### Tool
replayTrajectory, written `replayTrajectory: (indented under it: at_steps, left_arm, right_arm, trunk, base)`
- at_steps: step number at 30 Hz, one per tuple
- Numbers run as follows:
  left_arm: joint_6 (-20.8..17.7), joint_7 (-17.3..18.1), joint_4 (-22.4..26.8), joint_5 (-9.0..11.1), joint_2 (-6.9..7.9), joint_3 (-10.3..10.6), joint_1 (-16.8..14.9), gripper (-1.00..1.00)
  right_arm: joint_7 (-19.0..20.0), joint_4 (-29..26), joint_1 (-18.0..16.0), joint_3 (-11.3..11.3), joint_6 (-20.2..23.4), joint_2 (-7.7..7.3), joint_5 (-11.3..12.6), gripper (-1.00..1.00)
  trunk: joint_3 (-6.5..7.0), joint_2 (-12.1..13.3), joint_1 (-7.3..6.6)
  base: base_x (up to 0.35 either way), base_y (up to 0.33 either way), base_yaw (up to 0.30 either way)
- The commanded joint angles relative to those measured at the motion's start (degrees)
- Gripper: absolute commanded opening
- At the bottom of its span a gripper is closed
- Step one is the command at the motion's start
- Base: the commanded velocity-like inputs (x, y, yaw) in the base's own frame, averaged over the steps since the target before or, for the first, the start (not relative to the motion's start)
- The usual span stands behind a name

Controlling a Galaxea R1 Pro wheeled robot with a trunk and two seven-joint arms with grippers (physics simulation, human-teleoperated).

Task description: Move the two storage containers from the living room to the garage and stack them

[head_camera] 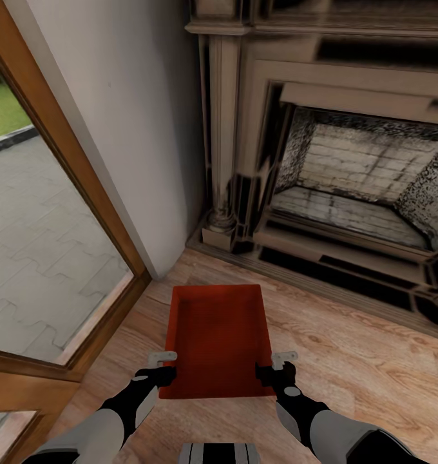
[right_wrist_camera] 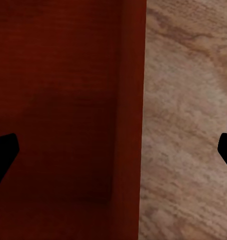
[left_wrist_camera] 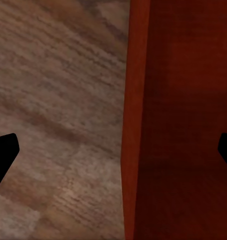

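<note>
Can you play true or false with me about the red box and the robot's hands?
1. The storage container sits on a wood plank floor. True.
2. The container is full of toys. False: it looks empty.
3. The left gripper has one of its fingers on each side of the container's wall. True.
4. The right gripper is far away by the fireplace. False: it straddles the container's other side wall.
5. A glass door stands at the robot's left. True.
</note>
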State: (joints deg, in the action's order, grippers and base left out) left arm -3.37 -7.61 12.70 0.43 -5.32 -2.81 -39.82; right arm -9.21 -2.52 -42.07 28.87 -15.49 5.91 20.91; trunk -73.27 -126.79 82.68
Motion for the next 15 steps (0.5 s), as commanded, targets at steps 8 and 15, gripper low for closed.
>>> replayTrajectory:
  at_steps: [8, 15]
  left_arm:
    - [-0.3, -0.1, 0.1, 0.1, -0.04, -0.3, 0.0, 1.00]
    - [-0.3, -0.1, 0.1, 0.2, -0.04, -0.3, 0.0, 1.00]
  right_arm:
    - [-0.2, 0.1, 0.0, 0.5, -0.2, -0.02, 0.4, 1.00]
    - [-0.2, 0.1, 0.0, 0.5, -0.2, -0.02, 0.4, 1.00]
  trunk:
    - [-0.03, 0.0, -0.01]
    - [-0.03, 0.0, -0.01]
  base:
    - [0.000, 0.000, 0.000]
    - [0.000, 0.000, 0.000]
